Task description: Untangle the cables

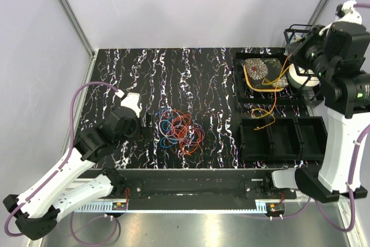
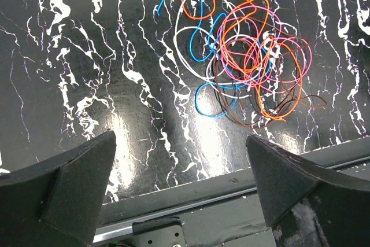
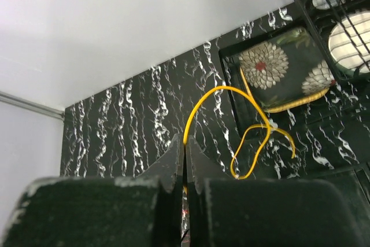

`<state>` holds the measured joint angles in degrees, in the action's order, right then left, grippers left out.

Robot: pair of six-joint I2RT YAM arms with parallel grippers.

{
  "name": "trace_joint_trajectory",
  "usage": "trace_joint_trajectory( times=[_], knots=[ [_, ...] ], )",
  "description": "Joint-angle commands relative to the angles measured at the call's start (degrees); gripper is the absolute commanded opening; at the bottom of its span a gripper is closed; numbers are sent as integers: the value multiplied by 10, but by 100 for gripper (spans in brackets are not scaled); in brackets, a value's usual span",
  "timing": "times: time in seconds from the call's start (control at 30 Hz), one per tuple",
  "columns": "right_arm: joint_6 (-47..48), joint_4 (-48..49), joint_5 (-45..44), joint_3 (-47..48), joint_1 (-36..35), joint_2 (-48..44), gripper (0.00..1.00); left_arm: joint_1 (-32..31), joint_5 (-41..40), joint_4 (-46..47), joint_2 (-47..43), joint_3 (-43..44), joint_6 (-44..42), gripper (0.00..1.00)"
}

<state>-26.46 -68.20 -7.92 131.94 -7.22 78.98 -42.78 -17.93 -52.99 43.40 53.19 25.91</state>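
on glossy marbled table [image 1: 133, 67], tangled thin wire loops [image 1: 182, 131]

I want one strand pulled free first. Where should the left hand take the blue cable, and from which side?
Likely the blue cable's loop poking out of the tangle on its near-left side: it lies almost alone on bare tabletop. Come down from above on that side, open left hand straddling the wire.

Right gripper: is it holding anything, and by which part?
Yes. The right gripper is shut on the yellow cable, pinching a stretch of its loop; whether that is near an end cannot be told.
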Motion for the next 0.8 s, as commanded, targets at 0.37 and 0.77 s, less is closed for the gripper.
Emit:
trace_joint_trajectory(
  times=[0.37,0.77],
  knots=[
    [-16,91,12,-315,1,-179,0,-1,-24,47,-21,-22,-4,99],
    [-65,122,94,-462,2,-238,0,-1,-27,51,-13,-27,-4,99]
  ],
)
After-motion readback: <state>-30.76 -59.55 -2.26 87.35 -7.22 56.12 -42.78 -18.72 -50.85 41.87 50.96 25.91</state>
